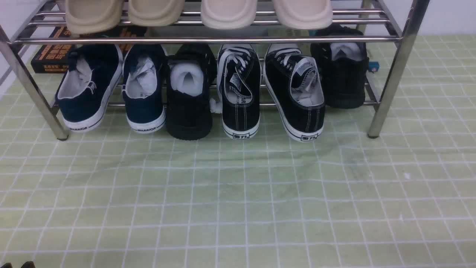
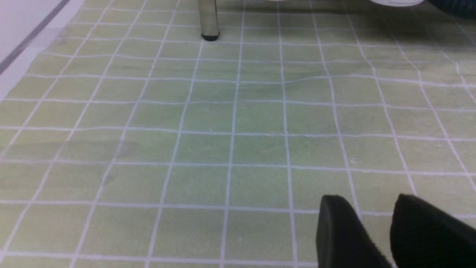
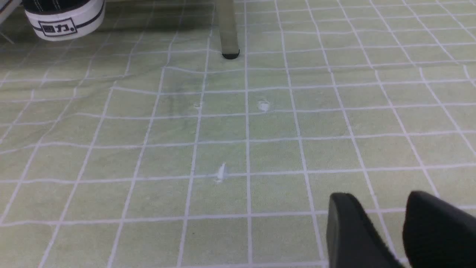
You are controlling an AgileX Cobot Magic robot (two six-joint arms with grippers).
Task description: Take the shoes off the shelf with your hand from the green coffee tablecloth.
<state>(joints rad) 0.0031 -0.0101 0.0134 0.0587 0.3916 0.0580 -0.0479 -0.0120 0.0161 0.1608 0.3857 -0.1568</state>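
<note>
The cloth (image 1: pixel 238 193) is filling most of the front frame, slightly wrinkled. The shelf (image 1: pixel 208 40) is spanning the top. Its upper tier is carrying beige slippers (image 1: pixel 228 13). Its lower tier is holding navy sneakers (image 1: pixel 143 85) at left and knit shoes (image 1: pixel 189 108) flanking the shoes (image 1: pixel 240 100), which are sitting centre-right, heels toward the bottom edge. They are likely handling light, with soft canvas over a stiff sole — the heel collar looks the best hold. The left gripper (image 2: pixel 368 199) and right gripper (image 3: pixel 377 197) are showing fingers parted — nothing between them.
</note>
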